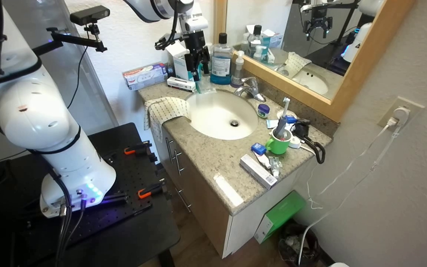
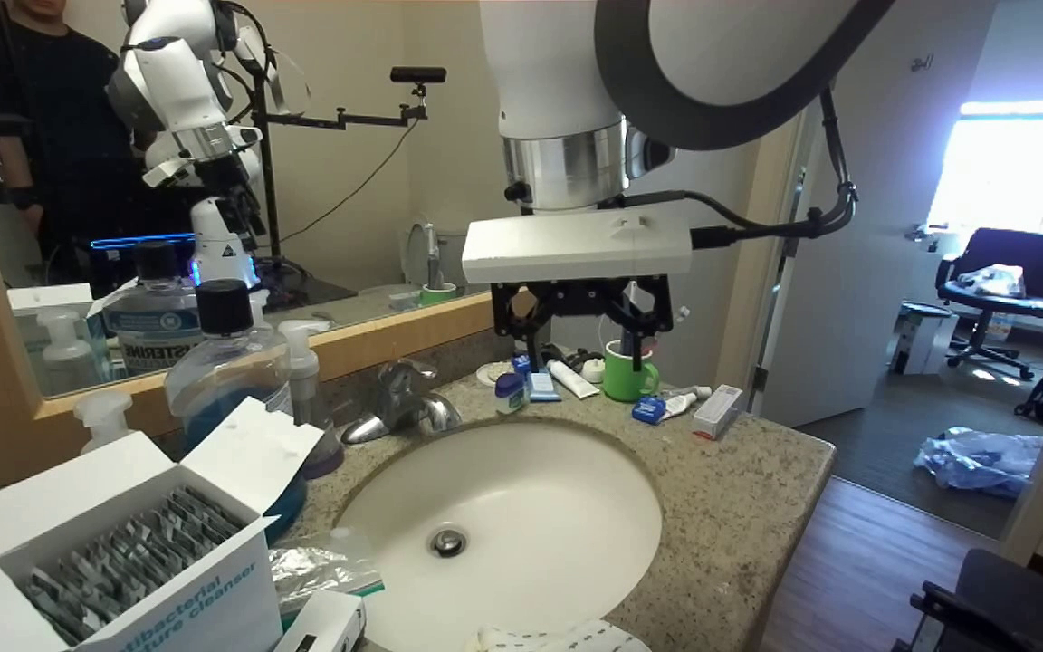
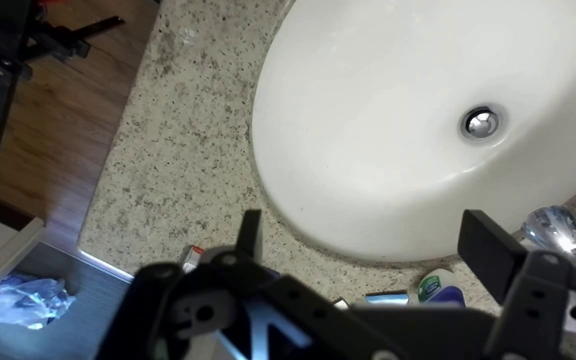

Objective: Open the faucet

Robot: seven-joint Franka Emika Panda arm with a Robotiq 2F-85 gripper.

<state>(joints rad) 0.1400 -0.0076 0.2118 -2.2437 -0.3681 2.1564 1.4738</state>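
The pincer point(image 2: 586, 358) is held aloft, spread wide, with nothing gripped. In an exterior view, the chrome faucet point(image 2: 400, 405) is seen between eight and nine o'clock from it, mounted on the tabletop point(image 2: 739, 489) at eleven o'clock of the white basin point(image 2: 540, 534); at one o'clock, a green mug point(image 2: 618, 380) is placed.

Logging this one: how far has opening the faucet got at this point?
Done: nothing visible at the faucet; no water shows running into the basin. In hand: nothing gripped; the gripper, its fingers apart, hovers clear of the faucet in both exterior views. Left: seemingly all of it, reaching the faucet and turning it on.
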